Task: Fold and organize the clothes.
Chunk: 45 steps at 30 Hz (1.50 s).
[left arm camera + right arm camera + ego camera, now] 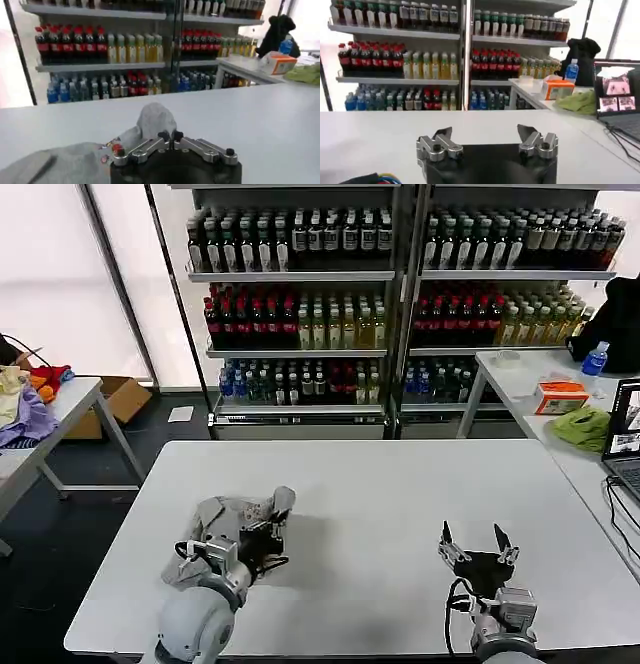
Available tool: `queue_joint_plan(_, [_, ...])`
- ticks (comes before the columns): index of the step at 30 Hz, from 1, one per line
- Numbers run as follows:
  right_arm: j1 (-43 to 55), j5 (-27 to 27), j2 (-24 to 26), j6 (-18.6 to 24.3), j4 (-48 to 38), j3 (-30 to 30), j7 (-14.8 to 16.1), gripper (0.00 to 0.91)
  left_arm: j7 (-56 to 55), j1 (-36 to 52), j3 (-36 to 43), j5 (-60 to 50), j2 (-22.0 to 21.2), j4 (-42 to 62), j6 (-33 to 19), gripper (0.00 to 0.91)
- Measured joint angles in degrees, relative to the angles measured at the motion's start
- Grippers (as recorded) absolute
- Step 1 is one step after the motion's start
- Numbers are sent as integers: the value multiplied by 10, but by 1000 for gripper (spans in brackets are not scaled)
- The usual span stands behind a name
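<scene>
Little seems done: the grey shirt lies crumpled on the white table. The left gripper pinches shirt cloth, apparently; the right gripper, well right of the shirt, gapes empty.

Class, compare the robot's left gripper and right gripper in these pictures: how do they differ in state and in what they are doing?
The left gripper has its fingers pressed together, pinching the crumpled light grey shirt; the right gripper has its fingers spread apart and holds nothing. The left gripper is at the shirt on the near left of the white table; the right gripper hovers over bare tabletop at the near right. Both are dark and point away from the robot.
</scene>
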State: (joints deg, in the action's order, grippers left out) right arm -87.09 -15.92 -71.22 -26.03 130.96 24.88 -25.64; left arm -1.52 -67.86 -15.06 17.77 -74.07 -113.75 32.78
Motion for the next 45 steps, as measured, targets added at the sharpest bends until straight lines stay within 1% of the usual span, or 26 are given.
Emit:
queue_joint_plan(6, [11,5,4,-2,-14,-14,1,907,-16,15,7,23,-15,9,-9,907])
queue_joint_plan(10, [21,7,9,-7,-27,-27,1,907,-31,24,6,52,-17,6,-10,907])
queue_joint_plan(12, [28,3,11,-10,-33,-35,1,907,-40,26,1,62,-16,2,-13,907])
queue_joint_plan(14, [37,-12,14,-15,-38,-43,-1,907,-47,26,-6,70,-13,-1,-13,907])
queue_joint_plan(18, [69,-77,19,-28,-53,-62,-12,907,-62,23,-30,82,-5,-10,-10,907])
queue_joint_plan(24, [145,-201,17,-47,-90,-99,-33,907,-77,10,-72,92,16,-25,-4,907])
queue_joint_plan(28, [209,-280,10,-53,-126,-132,-44,907,-82,1,-95,91,27,-28,-3,907])
queue_joint_plan(31, [251,-329,0,-55,-156,-157,-51,907,-85,-5,-110,89,36,-28,-3,907])
queue_joint_plan(37, [305,-392,-28,-59,-205,-200,-60,907,-88,-6,-131,78,51,-22,-7,907])
queue_joint_plan(42, [328,-419,-52,-58,-238,-229,-69,907,-87,-5,-135,67,53,-12,-13,907])
queue_joint_plan(44, [334,-427,-60,-58,-249,-239,-71,877,-87,-4,-135,63,54,-7,-14,907])
queue_joint_plan(45, [337,-429,-65,-57,-254,-243,-73,826,-87,-4,-136,62,54,-6,-14,907])
